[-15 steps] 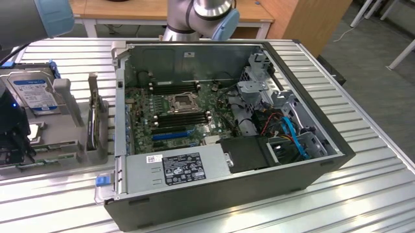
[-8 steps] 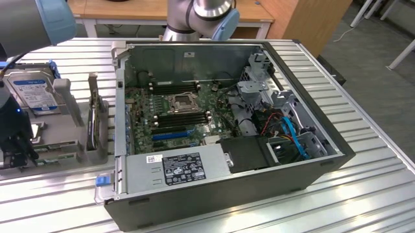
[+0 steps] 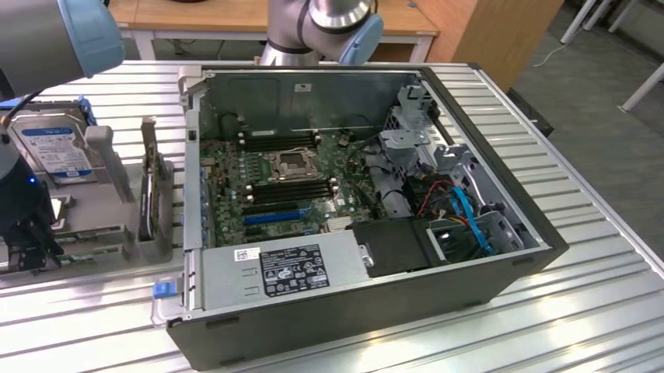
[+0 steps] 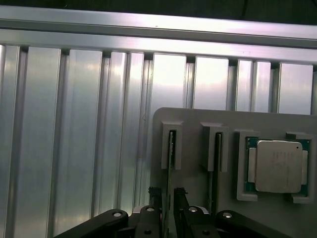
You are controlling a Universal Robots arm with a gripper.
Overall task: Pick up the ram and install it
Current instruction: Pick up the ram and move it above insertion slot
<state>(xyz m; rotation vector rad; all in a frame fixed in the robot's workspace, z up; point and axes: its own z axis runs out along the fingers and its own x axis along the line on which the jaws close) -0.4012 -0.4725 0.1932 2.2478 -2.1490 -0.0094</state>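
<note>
Slats of bare metal make up the table [image 3: 592, 311]. At its edge on the exterior view's left, the arm [image 3: 62, 31] bends down over a grey holder [image 3: 99, 249] that lies on the slats. A blue-labelled hard drive [image 3: 52, 151] stands upright in the far part of that holder. Just beside the holder, toward the exterior view's right, a computer case [image 3: 415, 311] lies on its side across the middle of the table with its cover off. Inside it a green motherboard [image 3: 223, 167] faces up, with black memory slots [image 3: 278, 140] on either side of the socket [image 3: 288, 163]. A grey power supply [image 3: 280, 268] fills the near corner of the case. Blue and red cables [image 3: 472, 214] run along the side toward the exterior view's right.

In the wrist view the ram [image 4: 170, 158] stands on its thin edge in a slot near a rounded corner of the holder, with the table's rail [image 4: 158, 29] beyond. The end effector [image 4: 168, 201] is open and straddles the ram, its fingers [image 4: 155, 201] one on each side; whether they touch it I cannot tell. A second stick [image 4: 216, 163] stands in the neighbouring slot, and a processor [image 4: 277, 166] lies flat in a pocket just past that.
</note>
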